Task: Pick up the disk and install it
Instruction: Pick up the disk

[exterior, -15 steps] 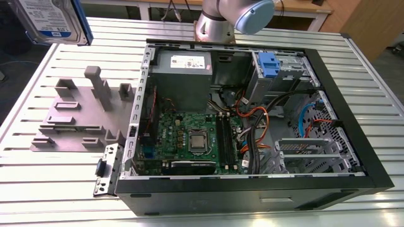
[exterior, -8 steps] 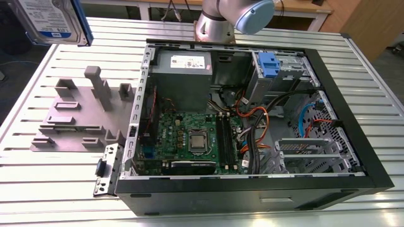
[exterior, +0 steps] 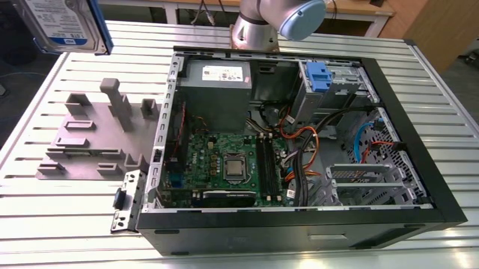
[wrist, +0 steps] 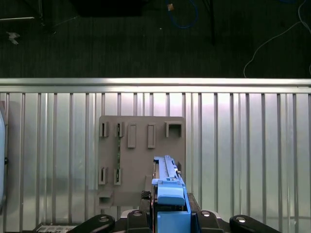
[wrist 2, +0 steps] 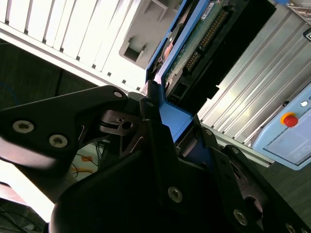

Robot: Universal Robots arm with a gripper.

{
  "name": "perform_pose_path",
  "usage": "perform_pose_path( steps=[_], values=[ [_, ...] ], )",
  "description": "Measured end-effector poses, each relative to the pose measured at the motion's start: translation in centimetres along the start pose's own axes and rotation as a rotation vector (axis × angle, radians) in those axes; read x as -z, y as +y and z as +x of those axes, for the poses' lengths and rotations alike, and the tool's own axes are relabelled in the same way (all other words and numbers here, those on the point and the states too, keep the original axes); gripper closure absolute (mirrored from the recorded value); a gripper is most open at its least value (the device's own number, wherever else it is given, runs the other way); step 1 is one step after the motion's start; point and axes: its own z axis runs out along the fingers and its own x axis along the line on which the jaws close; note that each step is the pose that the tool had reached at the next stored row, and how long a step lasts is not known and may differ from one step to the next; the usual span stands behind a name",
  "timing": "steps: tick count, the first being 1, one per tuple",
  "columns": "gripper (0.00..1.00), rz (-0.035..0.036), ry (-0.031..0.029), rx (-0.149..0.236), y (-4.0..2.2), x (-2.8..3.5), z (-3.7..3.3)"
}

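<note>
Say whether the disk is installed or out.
Out. The silver, blue-framed hard drive is clamped in the black gripper, apart from the open black computer case.

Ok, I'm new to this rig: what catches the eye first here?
The open case, insides bare, in the middle of the table. The disk hangs high at the exterior view's left, clamped in the gripper above a grey fixture.

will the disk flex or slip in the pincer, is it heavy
Probably stiff: the disk juts straight from the pincer, which clamps one end. Likely heavy for its size, given the metal body and circuit board. Its smooth blue frame might slip if jolted.
</note>
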Motion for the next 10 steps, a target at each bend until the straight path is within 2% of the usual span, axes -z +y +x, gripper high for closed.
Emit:
perform_pose_path(
  steps=[10],
  values=[
    [0.63, 0.0001, 0.0, 0.0, -0.37, 0.0, -0.01]
  ],
)
